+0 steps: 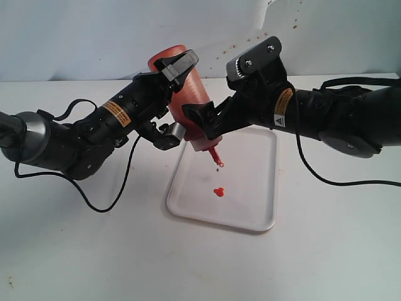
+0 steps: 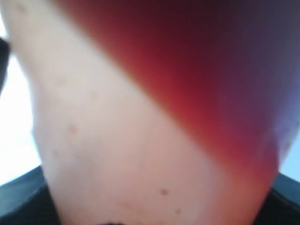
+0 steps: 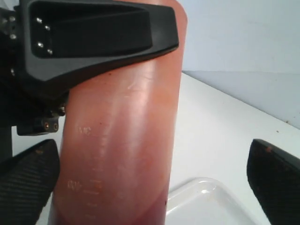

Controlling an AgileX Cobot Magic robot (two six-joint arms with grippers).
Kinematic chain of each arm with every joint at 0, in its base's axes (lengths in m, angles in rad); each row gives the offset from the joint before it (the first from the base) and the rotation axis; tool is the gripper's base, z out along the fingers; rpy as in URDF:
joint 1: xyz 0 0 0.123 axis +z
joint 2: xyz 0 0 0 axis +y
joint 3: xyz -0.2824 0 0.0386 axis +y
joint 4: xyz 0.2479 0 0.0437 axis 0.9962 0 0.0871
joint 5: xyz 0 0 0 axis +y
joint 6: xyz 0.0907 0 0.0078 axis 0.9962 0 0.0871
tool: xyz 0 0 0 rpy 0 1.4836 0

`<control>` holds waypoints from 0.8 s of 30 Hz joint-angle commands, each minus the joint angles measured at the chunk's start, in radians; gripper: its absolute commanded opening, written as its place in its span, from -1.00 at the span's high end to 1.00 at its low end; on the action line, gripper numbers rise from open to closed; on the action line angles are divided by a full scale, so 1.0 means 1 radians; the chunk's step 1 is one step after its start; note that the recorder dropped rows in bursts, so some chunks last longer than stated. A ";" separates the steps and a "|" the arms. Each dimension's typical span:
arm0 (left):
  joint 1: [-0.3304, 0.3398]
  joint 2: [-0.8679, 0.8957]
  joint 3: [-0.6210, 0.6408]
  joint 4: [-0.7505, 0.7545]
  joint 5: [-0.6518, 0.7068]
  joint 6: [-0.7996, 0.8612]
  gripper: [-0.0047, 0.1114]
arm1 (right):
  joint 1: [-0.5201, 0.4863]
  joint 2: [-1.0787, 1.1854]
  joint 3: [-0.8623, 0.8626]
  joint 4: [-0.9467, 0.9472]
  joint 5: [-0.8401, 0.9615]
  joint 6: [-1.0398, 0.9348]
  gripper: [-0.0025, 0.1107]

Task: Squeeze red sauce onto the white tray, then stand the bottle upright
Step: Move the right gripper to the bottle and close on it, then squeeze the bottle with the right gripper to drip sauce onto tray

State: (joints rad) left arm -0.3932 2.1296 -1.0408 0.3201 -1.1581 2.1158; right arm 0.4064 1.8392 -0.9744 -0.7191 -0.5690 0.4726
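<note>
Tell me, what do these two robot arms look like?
Both the left arm and right arm are chunky matte black. Each carries an orange label near its wrist, and a thin black cable hangs from it. The left arm has a silvery joint.

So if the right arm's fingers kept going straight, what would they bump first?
Probably the bottle: it hangs nozzle-down just ahead, between the right gripper's open fingers, held by the left gripper. Depth is unclear.

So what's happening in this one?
The left gripper holds the bottle tipped nozzle-down over the tray. A small blob of sauce already lies on the tray. The right gripper is open, with its fingers either side of the bottle's lower end. The bottle is not yet stood upright.
</note>
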 commanded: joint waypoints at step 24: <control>-0.006 -0.021 -0.011 -0.026 -0.063 -0.051 0.92 | 0.050 0.040 -0.077 -0.268 0.090 0.260 -0.90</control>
State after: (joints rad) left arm -0.3932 2.1296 -1.0408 0.3201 -1.1677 2.0919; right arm 0.4389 1.8596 -1.0337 -0.9747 -0.4876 0.7390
